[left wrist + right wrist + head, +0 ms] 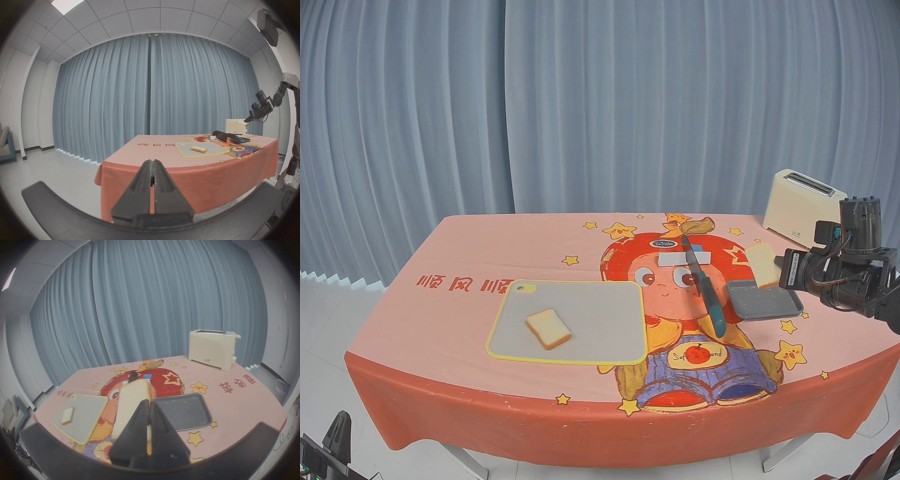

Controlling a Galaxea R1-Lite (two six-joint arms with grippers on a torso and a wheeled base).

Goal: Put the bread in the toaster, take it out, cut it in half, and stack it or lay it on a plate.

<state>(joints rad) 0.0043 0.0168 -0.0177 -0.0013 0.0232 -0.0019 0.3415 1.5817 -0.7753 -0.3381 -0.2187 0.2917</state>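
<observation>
Two slices of bread are out. One slice (763, 264) is pinched at its edge in the right gripper (149, 407), whose jaws are closed on it. It hangs upright in the air over the far right corner of the dark grey tray (765, 303), between that tray and the toaster (803, 208). The other slice (548, 329) lies flat on the single grey, yellow-rimmed cutting board (600, 322), which sits by the front edge of the bench (487, 250), left of the middle.

The one cream toaster stands at the far right corner. The one tray lies near the right edge. One knife (705, 289) lies between board and tray, its teal handle toward the front edge and just beside the tray's rim, its dark blade pointing at the far edge. The blade crosses a small white strip (675, 258); whether that is loose or part of the cloth's print, I cannot tell.

The right arm comes in over the right edge, forearm roughly level, wrist turned toward the bench's middle. The left gripper (153, 165) sits low, well off the front left corner, jaws pressed together with nothing between them.

Red characters are printed on the cloth near the left edge.
</observation>
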